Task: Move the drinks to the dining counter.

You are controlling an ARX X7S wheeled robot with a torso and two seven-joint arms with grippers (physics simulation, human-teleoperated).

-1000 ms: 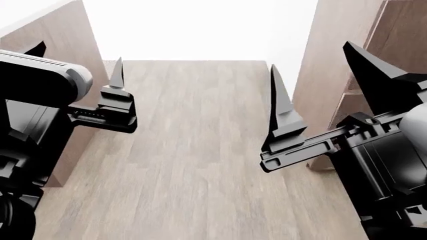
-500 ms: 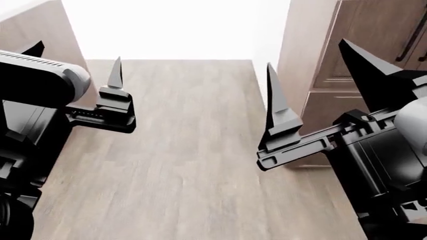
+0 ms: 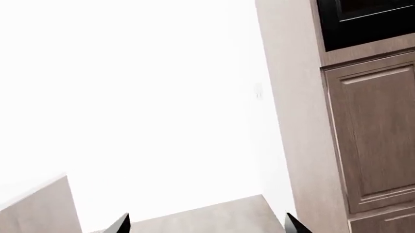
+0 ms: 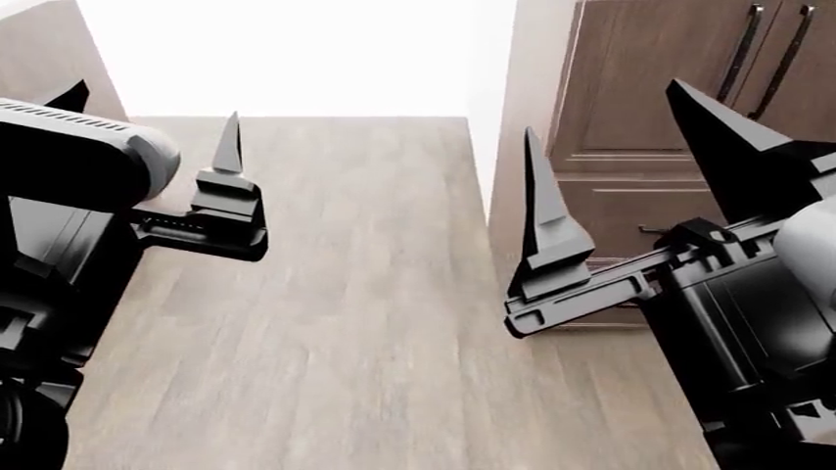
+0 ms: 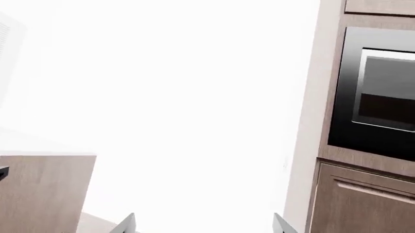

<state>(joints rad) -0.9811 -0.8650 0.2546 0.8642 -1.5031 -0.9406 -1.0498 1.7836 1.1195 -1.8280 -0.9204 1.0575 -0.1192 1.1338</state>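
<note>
No drink bottles show in any view. A brown wood-grain panel under a white top [image 4: 46,44] stands at the far left; I cannot tell if it is the dining counter. It also shows in the left wrist view [image 3: 36,206] and the right wrist view [image 5: 45,189]. My left gripper [image 4: 151,103] is open and empty above the floor. My right gripper [image 4: 604,110] is open and empty, well short of the cabinet on the right. Both sets of fingertips show wide apart in the wrist views, with nothing between them: left gripper [image 3: 207,225], right gripper [image 5: 204,225].
A wood plank floor [image 4: 352,294] runs ahead to a bright white wall. A tall brown cabinet with dark-handled doors [image 4: 653,78] stands at the right. It holds a black built-in oven [image 5: 376,92], which also shows in the left wrist view [image 3: 363,19].
The view has swung to the right. The cabinet doors on the right have come into view and the left panel has slid toward the left edge. Both grippers stay open and in place.
</note>
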